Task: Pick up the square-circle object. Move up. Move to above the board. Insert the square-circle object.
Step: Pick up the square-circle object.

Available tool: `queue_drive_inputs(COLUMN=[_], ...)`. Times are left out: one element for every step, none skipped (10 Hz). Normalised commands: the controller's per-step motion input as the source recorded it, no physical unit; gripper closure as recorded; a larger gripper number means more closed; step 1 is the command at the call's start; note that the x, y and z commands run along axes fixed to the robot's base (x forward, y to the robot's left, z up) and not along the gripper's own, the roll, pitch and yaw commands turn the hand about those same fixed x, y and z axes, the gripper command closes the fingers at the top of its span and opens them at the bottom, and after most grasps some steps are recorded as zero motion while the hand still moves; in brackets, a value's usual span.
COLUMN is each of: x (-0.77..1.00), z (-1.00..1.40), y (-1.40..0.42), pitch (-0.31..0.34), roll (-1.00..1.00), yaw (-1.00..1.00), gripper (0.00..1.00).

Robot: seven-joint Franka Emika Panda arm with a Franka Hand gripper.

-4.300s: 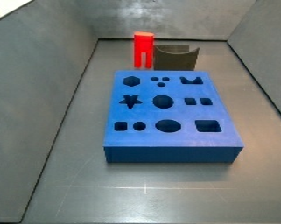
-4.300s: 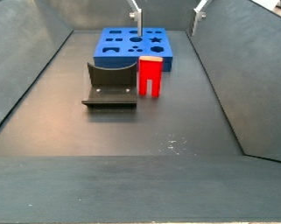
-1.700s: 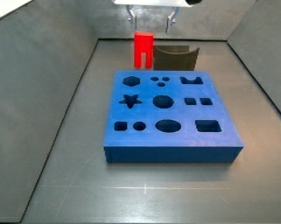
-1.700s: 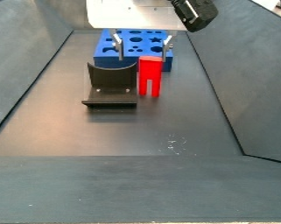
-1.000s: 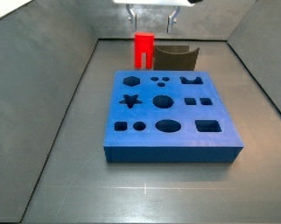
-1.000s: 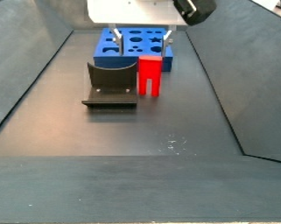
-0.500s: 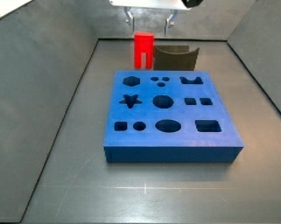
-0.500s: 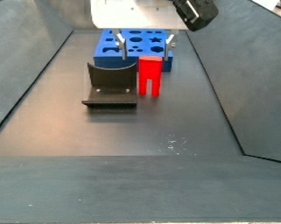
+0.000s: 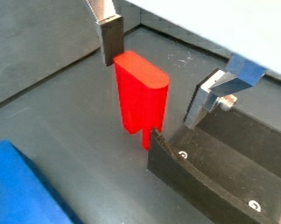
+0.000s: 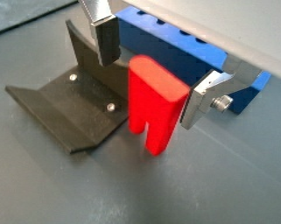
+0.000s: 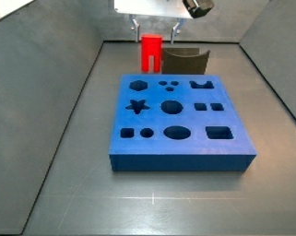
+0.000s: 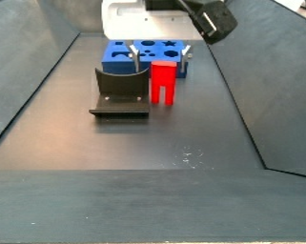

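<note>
The square-circle object (image 11: 151,53) is a tall bright red peg with two prongs below. It stands upright on the floor beside the fixture (image 11: 184,61), behind the blue board (image 11: 183,124). My gripper (image 11: 155,29) is open just above the peg, with one silver finger on each side of its top. Both wrist views show the peg (image 9: 140,101) (image 10: 154,109) between the fingers (image 9: 109,39) (image 10: 201,101), with a clear gap on one side only. In a side view the gripper (image 12: 164,60) hangs over the peg (image 12: 163,84), in front of the board (image 12: 118,52).
The dark L-shaped fixture (image 12: 119,93) stands right next to the peg and also shows in the wrist views (image 9: 224,171) (image 10: 73,101). Grey walls enclose the floor on both sides. The board's top has several dark cut-outs.
The gripper has come down from the top of the side views towards the peg, and its fingers now flank the peg's top. The peg and the board have not moved.
</note>
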Motion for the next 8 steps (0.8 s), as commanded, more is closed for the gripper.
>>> queue_drive_inputs(x=[-0.04,0.0,-0.05,-0.09,-0.1,-0.05,0.0,0.0], z=[-0.29,-0.12,0.0,-0.05,-0.03,0.0,0.0,0.0], y=[0.11,0.05,0.0,0.0,0.0,0.0,0.0,-0.1], pitch=[0.0,0.0,0.0,0.0,0.0,0.0,0.0,0.0], roll=[0.0,0.0,0.0,0.0,0.0,0.0,0.0,0.06], yaw=[0.0,0.0,0.0,-0.06,-0.05,-0.04,0.0,0.02], gripper=[0.0,0.0,0.0,0.0,0.0,0.0,1.0,1.0])
